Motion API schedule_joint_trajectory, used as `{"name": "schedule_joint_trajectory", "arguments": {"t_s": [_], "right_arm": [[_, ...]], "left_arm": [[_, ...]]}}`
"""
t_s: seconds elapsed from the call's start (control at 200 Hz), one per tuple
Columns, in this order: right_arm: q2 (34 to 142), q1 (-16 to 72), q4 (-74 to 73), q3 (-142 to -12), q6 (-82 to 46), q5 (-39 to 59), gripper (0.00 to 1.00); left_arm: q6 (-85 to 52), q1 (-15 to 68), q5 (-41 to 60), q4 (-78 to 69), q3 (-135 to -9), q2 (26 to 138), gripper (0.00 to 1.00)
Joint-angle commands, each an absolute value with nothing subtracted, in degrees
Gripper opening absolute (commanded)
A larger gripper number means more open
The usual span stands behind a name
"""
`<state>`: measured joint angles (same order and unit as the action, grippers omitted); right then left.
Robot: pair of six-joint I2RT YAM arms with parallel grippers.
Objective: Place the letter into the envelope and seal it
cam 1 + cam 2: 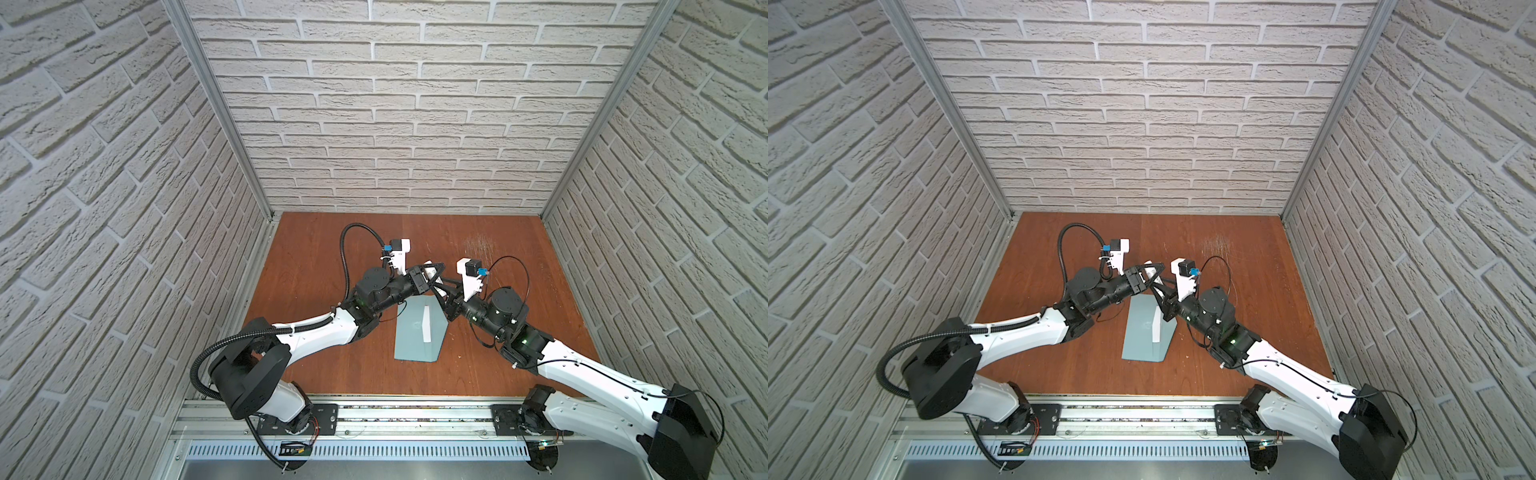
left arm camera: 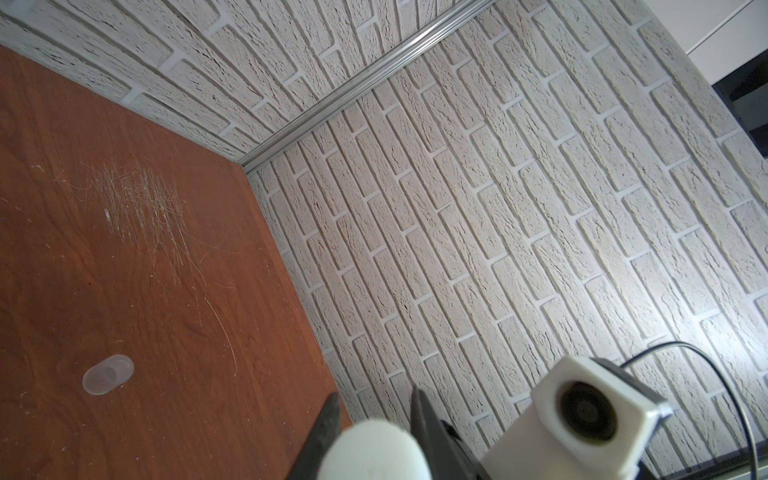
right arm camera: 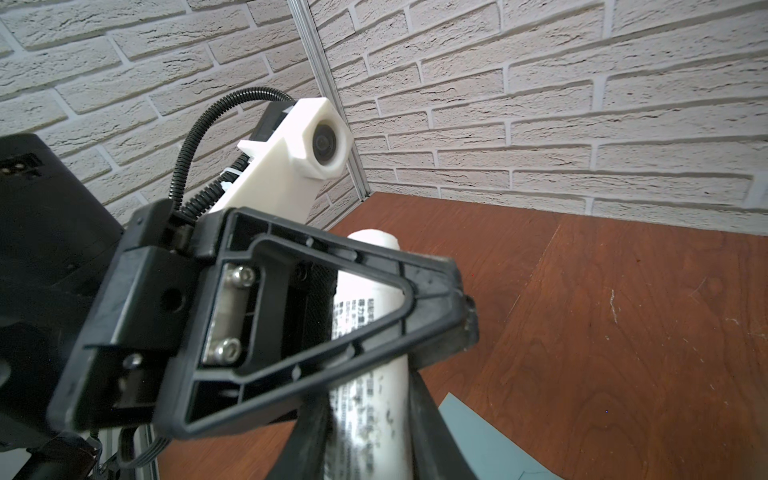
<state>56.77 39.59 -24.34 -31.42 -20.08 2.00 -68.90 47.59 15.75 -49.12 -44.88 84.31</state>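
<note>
1. The envelope lies flat on the desk, nearest the arm bases. Its long side runs away from them. One corner also shows in the right wrist view.
2. A narrow white strip lies lengthwise on the envelope, toward its right side. I cannot tell whether it is the letter's edge.
3. Over the envelope's far end, the right pincer is clamped on a white stick with printed text, one finger on each side.
4. The left pincer reaches in from the left, only narrowly parted. Its fingers press against the same stick's rounded end.
5. Farther off, a small clear cap lies on the desk near a scratched patch.
</note>
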Motion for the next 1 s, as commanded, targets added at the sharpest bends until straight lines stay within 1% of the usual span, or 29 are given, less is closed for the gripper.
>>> {"name": "schedule_joint_trajectory", "arguments": {"t_s": [0.0,0.055,0.12,0.175,0.43,0.535,0.62,0.655,0.695,0.72,0.765,0.785,0.87,0.94,0.995], "right_arm": [[55.49,39.90,-26.10,-31.38,-19.69,1.07,0.35],[54.88,39.90,-25.39,-31.21,-19.45,0.66,0.45],[53.70,39.90,-23.96,-31.11,-19.06,-0.01,0.51],[52.37,39.90,-22.14,-31.11,-18.93,-0.98,0.55],[44.50,39.81,-10.13,-32.96,-15.98,-6.47,0.61],[43.13,39.68,-2.13,-35.34,-15.77,-10.83,0.63],[44.45,39.64,9.35,-38.78,-19.01,-16.04,0.62],[45.96,39.55,15.66,-40.77,-22.20,-19.22,0.59],[48.20,39.32,22.76,-43.28,-24.92,-20.29,0.55],[49.60,38.99,26.10,-44.53,-25.59,-19.98,0.50],[52.91,38.85,30.30,-46.12,-26.81,-19.39,0.37],[54.32,38.72,31.74,-46.49,-27.63,-19.30,0.33],[59.75,38.17,33.81,-46.73,-29.44,-16.67,0.25],[63.35,37.27,33.75,-46.38,-31.19,-14.56,0.16],[65.87,36.30,34.07,-46.37,-32.25,-13.35,0.12]], "left_arm": [[-65.86,47.93,16.47,-47.97,-45.70,82.75,0.13],[-64.83,47.77,15.69,-45.76,-45.59,81.63,0.10],[-63.27,47.37,14.50,-41.73,-45.68,79.86,0.07],[-61.52,46.77,13.30,-38.08,-45.70,77.96,0.05],[-51.00,42.31,6.71,-16.64,-45.85,66.31,0.03],[-47.63,40.24,4.48,-8.66,-45.54,62.21,0.03],[-45.53,39.01,4.64,-3.17,-45.09,60.82,0.02],[-44.89,38.46,5.38,-1.55,-44.87,60.88,0.02],[-44.49,37.96,6.72,-0.44,-44.37,61.44,0.02],[-44.34,37.63,7.99,-0.31,-43.94,61.91,0.01],[-44.08,37.14,10.82,-0.35,-43.36,63.19,0.02],[-43.76,37.04,11.95,-0.14,-43.26,63.96,0.02],[-43.10,36.79,14.85,2.40,-43.86,67.45,0.00],[-42.41,36.57,17.85,3.94,-44.52,70.97,0.00],[-42.31,36.34,19.84,5.14,-45.04,73.51,0.00]]}}
